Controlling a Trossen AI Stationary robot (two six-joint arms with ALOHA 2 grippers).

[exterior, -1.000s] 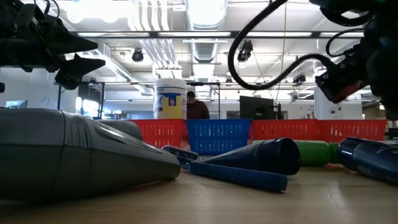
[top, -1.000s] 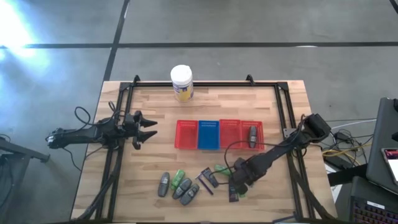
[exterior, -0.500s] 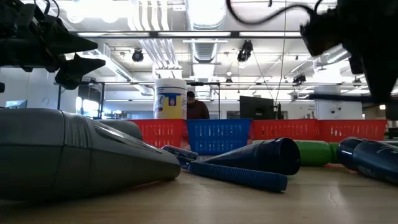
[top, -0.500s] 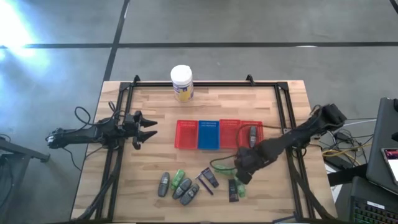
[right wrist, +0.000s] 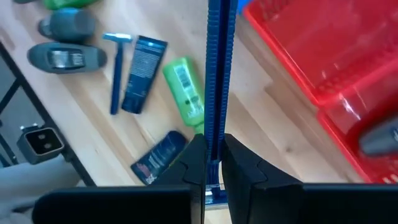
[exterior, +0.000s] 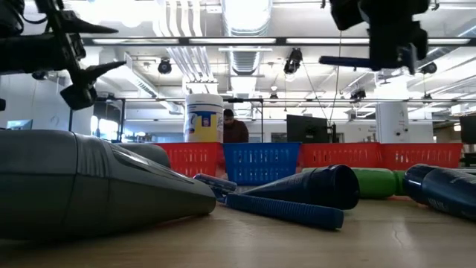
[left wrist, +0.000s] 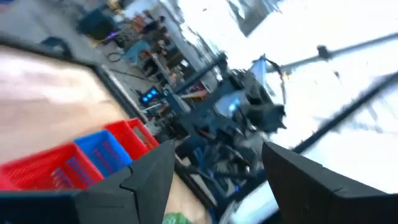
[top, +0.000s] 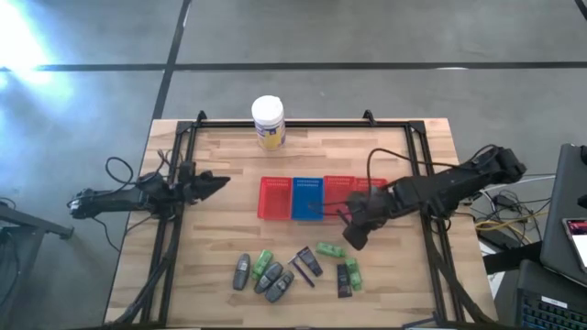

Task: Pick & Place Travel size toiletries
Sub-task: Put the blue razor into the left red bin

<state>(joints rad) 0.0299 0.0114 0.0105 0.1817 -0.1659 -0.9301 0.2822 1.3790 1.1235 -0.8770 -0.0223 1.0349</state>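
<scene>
A row of four mesh plastic baskets [top: 323, 197], red, blue, red, red, sits at the centre of the pale wooden worktop [top: 229, 238]; the rightmost red one holds a grey oval bottle [right wrist: 380, 138]. The right end effector [top: 355, 236], just below the row's right end, is clamped on a thin blue ridged stick [right wrist: 217, 74]. Below it, toward the lower centre of the frame, lie loose green bottles [top: 328, 249], black flat tubes [top: 309, 262] and more grey bottles [top: 242, 270]. The left end effector [top: 215, 183] hovers at the left of the frame, fingers spread apart.
</scene>
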